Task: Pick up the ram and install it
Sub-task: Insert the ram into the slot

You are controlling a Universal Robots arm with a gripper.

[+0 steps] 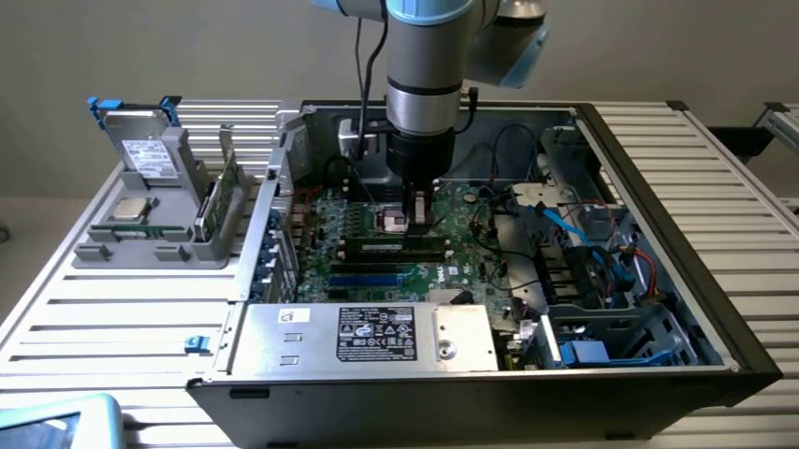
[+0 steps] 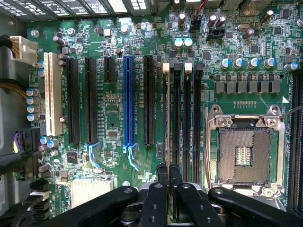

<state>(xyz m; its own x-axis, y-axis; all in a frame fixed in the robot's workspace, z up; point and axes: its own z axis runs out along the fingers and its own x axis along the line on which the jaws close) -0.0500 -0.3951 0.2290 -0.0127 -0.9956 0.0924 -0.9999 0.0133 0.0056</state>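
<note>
Right, the gripper is down over the memory slots, fingers pinched together on what I judge is the ram, standing edge-on in the slot nearest the blue connector. That looks like the seating step, and it calls for a straight, even press. The exterior view gives the arm reaching down into the open case, while the wrist view gives the line-up with the slot.

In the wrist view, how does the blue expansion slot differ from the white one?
The blue slot is longer than the white slot. The blue slot ends in a pale blue latch; the white slot has none. The white slot ends the row; the blue slot sits between black slots. Both are empty and parallel.
</note>
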